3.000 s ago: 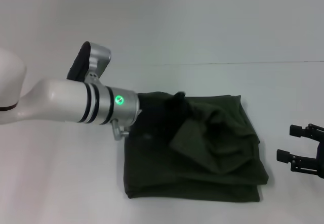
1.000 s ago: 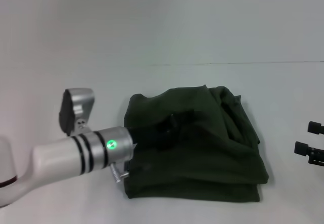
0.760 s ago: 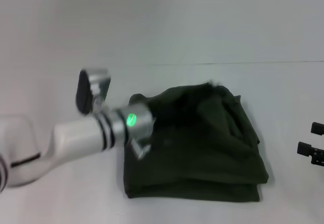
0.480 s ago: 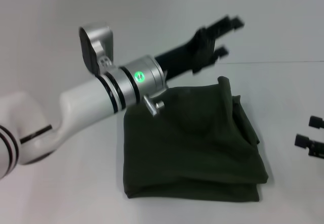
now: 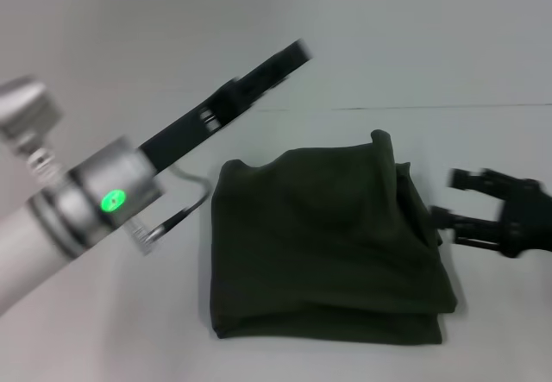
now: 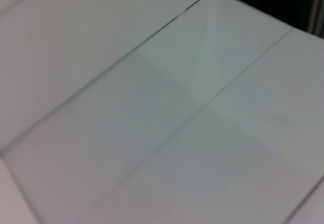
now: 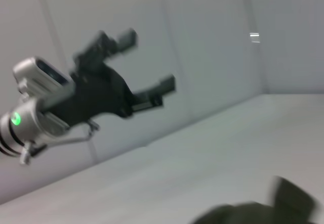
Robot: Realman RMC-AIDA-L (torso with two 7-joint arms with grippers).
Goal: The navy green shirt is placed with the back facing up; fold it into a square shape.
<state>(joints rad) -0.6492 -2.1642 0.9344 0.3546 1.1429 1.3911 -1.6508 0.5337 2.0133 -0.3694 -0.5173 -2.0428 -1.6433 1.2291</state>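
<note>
The navy green shirt (image 5: 328, 244) lies folded into a rough rectangle on the white table, plain side up, with a bunched corner standing up at its far right. A bit of it shows at the edge of the right wrist view (image 7: 243, 215). My left gripper (image 5: 289, 59) is lifted above the table, past the shirt's far left corner. It is open and holds nothing, as the right wrist view shows (image 7: 148, 62). My right gripper (image 5: 448, 197) hovers open just off the shirt's right edge. The left wrist view holds only white surfaces and a black area at the top right.
The white table (image 5: 103, 347) extends on every side of the shirt and meets a pale wall (image 5: 414, 37) behind it. The left forearm (image 5: 95, 201) slants over the table to the left of the shirt.
The left gripper has let go of the shirt and swung up and to the left, away from it. The right gripper has moved in from the right edge toward the shirt's right side.
</note>
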